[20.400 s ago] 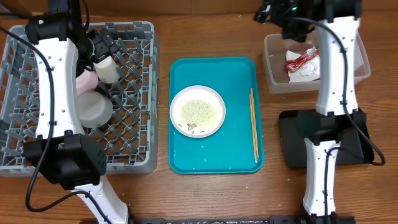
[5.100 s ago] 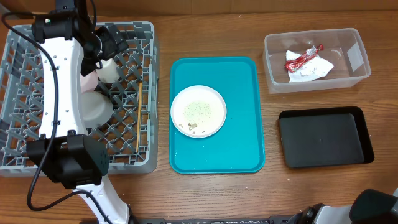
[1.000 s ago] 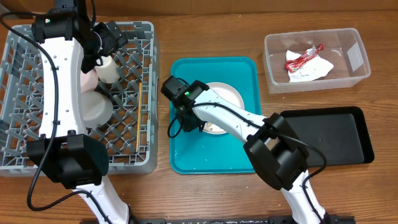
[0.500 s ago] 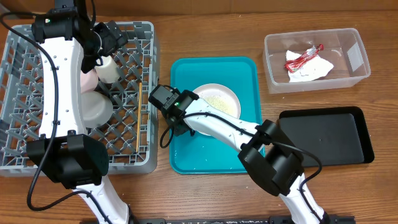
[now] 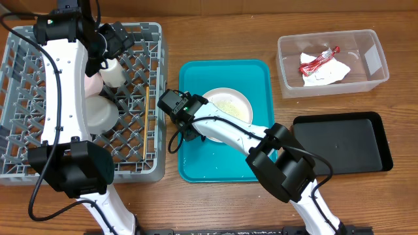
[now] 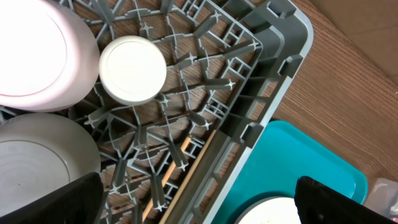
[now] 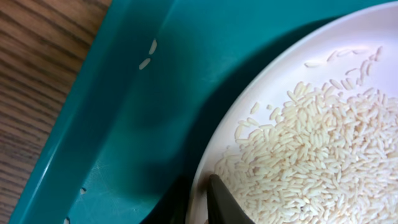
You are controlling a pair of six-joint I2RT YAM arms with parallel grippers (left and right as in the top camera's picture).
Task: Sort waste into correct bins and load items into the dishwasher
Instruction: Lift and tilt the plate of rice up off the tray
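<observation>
The round pale plate (image 5: pixel 230 108) with pale rice crumbs (image 7: pixel 311 155) lies on the teal tray (image 5: pixel 222 166). My right gripper (image 5: pixel 194 125) is at the plate's left rim. In the right wrist view the right gripper (image 7: pixel 202 200) is closing on that rim: one dark finger (image 7: pixel 224 202) rests inside the plate (image 7: pixel 323 74) and the other sits under the edge. My left gripper (image 6: pixel 199 205) hangs open over the grey dish rack (image 5: pixel 39 150), empty. In the rack are a white cup (image 6: pixel 132 70), a pinkish bowl (image 6: pixel 37 56), a white bowl (image 6: pixel 37 162) and chopsticks (image 6: pixel 186 168).
A clear tub (image 5: pixel 369 73) at the back right holds a crumpled napkin (image 5: pixel 324 73) and a red wrapper (image 5: pixel 319 61). A black tray (image 5: pixel 339 143) lies in front of it. A few stray rice grains (image 7: pixel 148 55) lie on the teal tray (image 7: pixel 124 124).
My right gripper moved down and left to the plate's left rim and its jaws are closing on it. The left arm has not moved.
</observation>
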